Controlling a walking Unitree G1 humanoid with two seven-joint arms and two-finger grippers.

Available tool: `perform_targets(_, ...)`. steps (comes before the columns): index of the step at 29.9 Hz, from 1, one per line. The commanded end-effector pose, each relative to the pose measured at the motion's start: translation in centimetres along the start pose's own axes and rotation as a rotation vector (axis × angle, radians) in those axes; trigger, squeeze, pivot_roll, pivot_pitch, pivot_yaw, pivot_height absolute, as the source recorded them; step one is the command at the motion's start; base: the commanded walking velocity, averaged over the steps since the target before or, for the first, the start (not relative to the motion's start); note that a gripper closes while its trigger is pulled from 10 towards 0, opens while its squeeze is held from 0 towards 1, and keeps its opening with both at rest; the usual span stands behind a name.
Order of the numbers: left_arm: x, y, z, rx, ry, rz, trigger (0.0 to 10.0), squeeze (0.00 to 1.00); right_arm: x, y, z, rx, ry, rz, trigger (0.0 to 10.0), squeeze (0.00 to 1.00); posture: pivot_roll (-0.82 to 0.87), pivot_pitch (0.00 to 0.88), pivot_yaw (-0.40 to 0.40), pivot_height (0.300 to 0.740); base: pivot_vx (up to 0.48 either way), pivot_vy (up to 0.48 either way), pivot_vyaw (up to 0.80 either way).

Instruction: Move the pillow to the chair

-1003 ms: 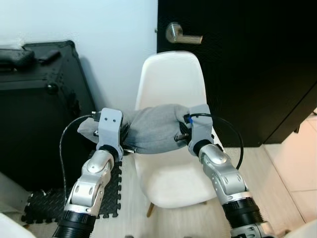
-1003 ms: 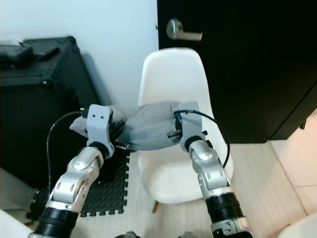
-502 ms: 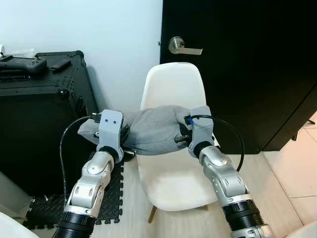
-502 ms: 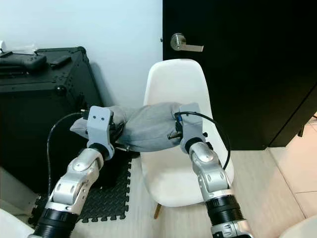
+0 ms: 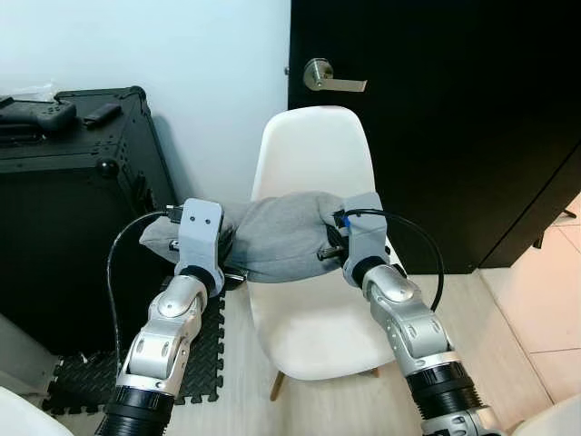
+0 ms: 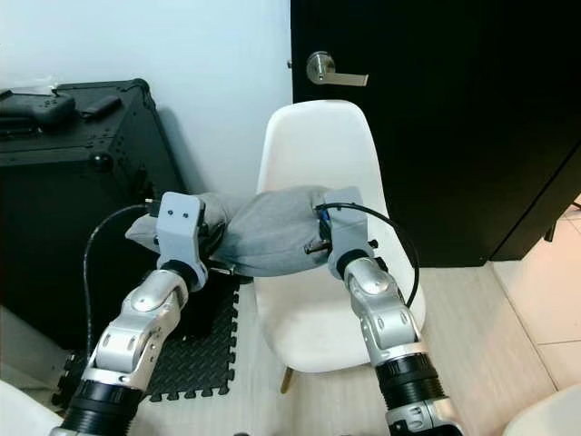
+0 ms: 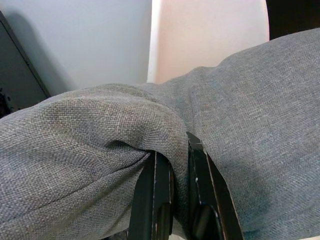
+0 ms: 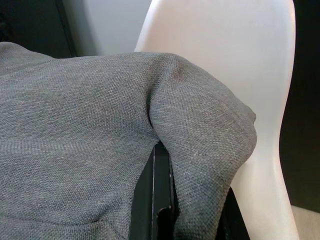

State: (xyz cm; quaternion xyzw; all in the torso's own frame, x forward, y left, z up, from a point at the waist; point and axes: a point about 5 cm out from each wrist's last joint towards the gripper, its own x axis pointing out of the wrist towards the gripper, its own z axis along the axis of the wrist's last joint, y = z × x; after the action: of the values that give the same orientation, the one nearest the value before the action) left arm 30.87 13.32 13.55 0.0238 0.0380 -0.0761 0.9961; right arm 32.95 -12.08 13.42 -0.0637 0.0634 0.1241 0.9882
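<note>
A grey fabric pillow (image 5: 277, 234) hangs in the air between my two arms, in front of a white plastic chair (image 5: 313, 150). My left gripper (image 7: 176, 165) is shut on the pillow's left end, its black fingers (image 7: 156, 200) pinching a fold of the cloth. At the right end my right gripper (image 8: 192, 165) is shut on another fold, with one black finger (image 8: 156, 195) showing under the cloth. The pillow's right part is over the chair's seat (image 5: 318, 336), above it and not resting on it. Its left end sticks out past the chair's left side.
A black hard case (image 5: 64, 209) stands at the left with a controller (image 5: 32, 113) on top. A black door (image 5: 436, 118) with a metal lever handle (image 5: 331, 77) is behind the chair. Black foam mats (image 5: 91, 372) lie on the floor at the left.
The camera has shifted a little, so the chair and door sit slightly differently in the picture. The pillow stays held between both grippers at about the same height.
</note>
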Motion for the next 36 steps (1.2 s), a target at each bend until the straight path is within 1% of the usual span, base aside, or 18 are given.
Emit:
perform_targets(1, -0.22, 1.30, 0.09, 0.020, -0.003, 0.045, 10.0, 0.00, -0.17, -1.45, 0.18, -0.022, -0.019, -0.071, 10.0, 0.00, 0.03, 0.077, 0.008, 0.729, 0.349, 0.000, 0.00)
perform_targets(17, -0.21, 1.35, 0.15, 0.022, 0.004, 0.053, 10.0, 0.00, -0.17, -1.47, 0.02, -0.019, -0.015, -0.068, 10.0, 0.00, 0.03, 0.078, 0.008, 0.729, 0.371, 0.000, 0.00)
perform_targets(24, -0.18, 1.05, 0.08, 0.029, 0.002, 0.036, 10.0, 0.00, -0.16, -1.42, -0.03, -0.017, -0.015, -0.068, 10.0, 0.00, 0.03, 0.078, 0.010, 0.729, 0.000, 0.000, 0.00)
perform_targets(33, -0.11, 1.31, 0.14, 0.027, 0.002, 0.051, 10.0, 0.00, -0.18, -1.39, -0.14, -0.013, -0.014, -0.069, 10.0, 0.00, 0.04, 0.076, 0.011, 0.729, 0.000, 0.000, 0.00)
perform_targets(36, -0.06, 1.51, 0.21, 0.050, 0.005, 0.056, 10.0, 0.00, -0.17, -1.38, -0.18, -0.012, -0.014, -0.069, 10.0, 0.00, 0.04, 0.074, 0.012, 0.729, 0.000, 0.000, 0.00)
